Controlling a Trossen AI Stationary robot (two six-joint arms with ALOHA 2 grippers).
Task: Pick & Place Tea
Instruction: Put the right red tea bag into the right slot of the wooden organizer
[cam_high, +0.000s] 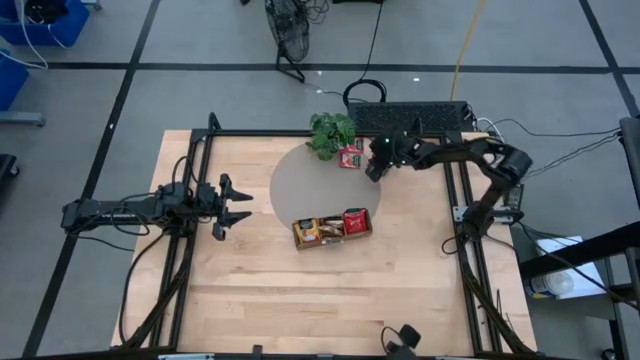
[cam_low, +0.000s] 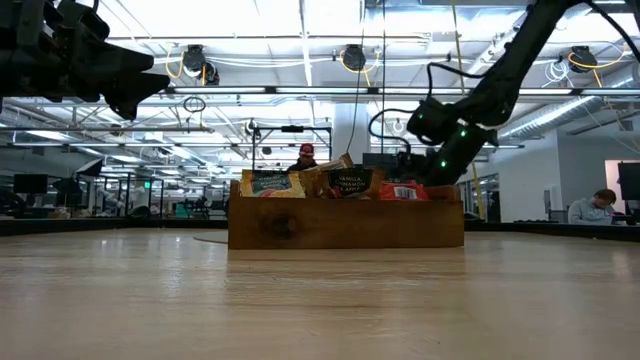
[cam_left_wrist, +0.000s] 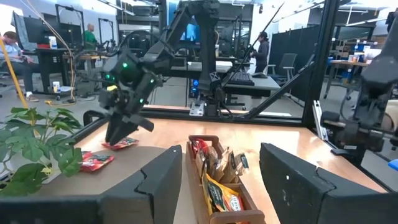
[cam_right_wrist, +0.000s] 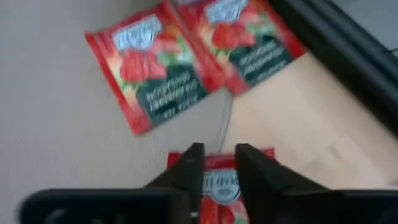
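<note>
Red tea packet (cam_right_wrist: 221, 186) lying flat on the grey round mat (cam_high: 295, 180), near the far edge of the bench (cam_high: 250, 300), directly under the right gripper (cam_right_wrist: 219, 165). Jaws narrow around its top edge; cannot tell if really clenched on it. Judged best: pinch one edge only, lift straight up, avoid dragging. Thin, glossy, slippery foil, square and limp, so probably easy to lose. Two more red packets (cam_right_wrist: 155, 74) just beside, partly overlapping; potted plant (cam_high: 332, 130) near. Wooden tray (cam_high: 298, 236) at bench centre, rigid, already holding upright packets. Left gripper (cam_high: 238, 205) near the left edge, jaws released, empty.
</note>
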